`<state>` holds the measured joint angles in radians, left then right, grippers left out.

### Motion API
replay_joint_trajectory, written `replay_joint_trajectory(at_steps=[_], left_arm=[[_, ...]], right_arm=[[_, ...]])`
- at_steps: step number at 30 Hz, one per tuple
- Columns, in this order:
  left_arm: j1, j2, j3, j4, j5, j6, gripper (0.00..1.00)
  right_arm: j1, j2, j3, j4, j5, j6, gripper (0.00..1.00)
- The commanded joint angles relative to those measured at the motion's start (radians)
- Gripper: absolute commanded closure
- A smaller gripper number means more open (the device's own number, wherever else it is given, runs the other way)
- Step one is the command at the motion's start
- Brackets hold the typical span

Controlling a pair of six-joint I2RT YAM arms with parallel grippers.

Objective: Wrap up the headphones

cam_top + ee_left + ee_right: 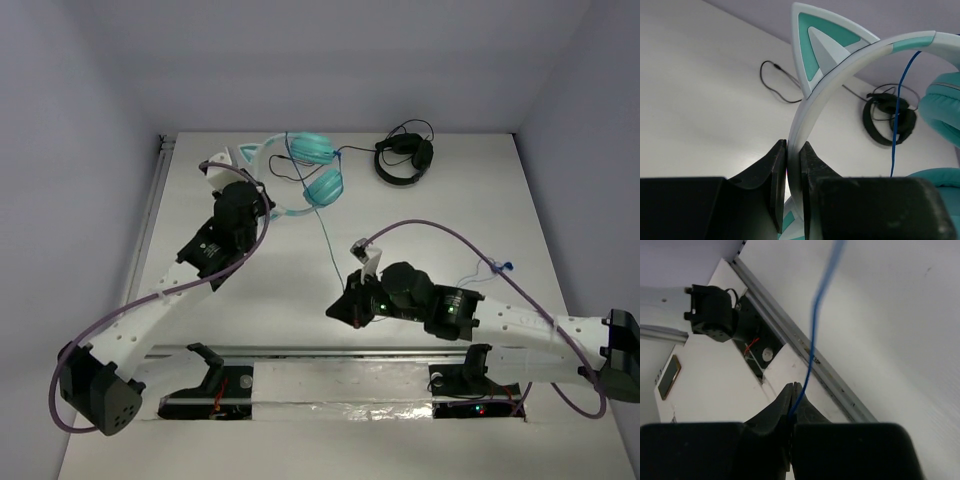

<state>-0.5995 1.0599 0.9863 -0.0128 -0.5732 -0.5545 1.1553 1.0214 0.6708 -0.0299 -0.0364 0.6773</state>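
Observation:
The teal headphones (322, 185) hang above the back of the table, their pale headband (840, 70) with a cat-ear point (817, 37) rising in the left wrist view. My left gripper (793, 148) is shut on that headband, also seen from above (262, 202). A thin blue cable (325, 235) runs from the ear cups toward the near edge. My right gripper (796, 386) is shut on this cable (815, 325), raised above the table. The cable stretches taut upward from its fingertips.
Black headphones (403, 160) with a black cable lie at the back right, also visible past the headband (887, 120). A metal rail (805, 347) runs along the near edge, with the left arm's base (710, 312) beyond it.

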Motion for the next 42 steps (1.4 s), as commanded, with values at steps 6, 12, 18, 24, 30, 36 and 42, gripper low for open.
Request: replay_joint_trajectory(at_steps=[6, 12, 18, 24, 30, 36, 42], left_arm=[[-0.008, 0.055, -0.084, 0.073, -0.067, -0.025, 1.0], [-0.052, 0.069, -0.118, 0.025, -0.114, -0.025, 1.0], [-0.104, 0.074, -0.178, 0.033, -0.08, -0.018, 1.0], [-0.216, 0.091, -0.21, -0.013, -0.037, -0.009, 1.0], [-0.312, 0.054, -0.233, -0.081, 0.013, 0.005, 1.0], [-0.349, -0.018, -0.245, -0.156, 0.107, 0.005, 1.0], [-0.388, -0.052, -0.236, -0.234, 0.148, 0.016, 1.0]], right_arm=[[0.061, 0.058, 0.303, -0.41, -0.042, -0.085, 1.0], [0.061, 0.12, 0.51, -0.596, 0.007, -0.171, 1.0], [0.061, 0.129, 0.634, -0.659, 0.073, -0.223, 1.0], [0.061, 0.183, 0.73, -0.691, 0.179, -0.278, 1.0], [0.032, 0.229, 0.777, -0.676, 0.245, -0.344, 1.0], [-0.117, 0.247, 0.75, -0.616, 0.282, -0.4, 1.0], [-0.224, 0.253, 0.71, -0.547, 0.293, -0.459, 1.0]])
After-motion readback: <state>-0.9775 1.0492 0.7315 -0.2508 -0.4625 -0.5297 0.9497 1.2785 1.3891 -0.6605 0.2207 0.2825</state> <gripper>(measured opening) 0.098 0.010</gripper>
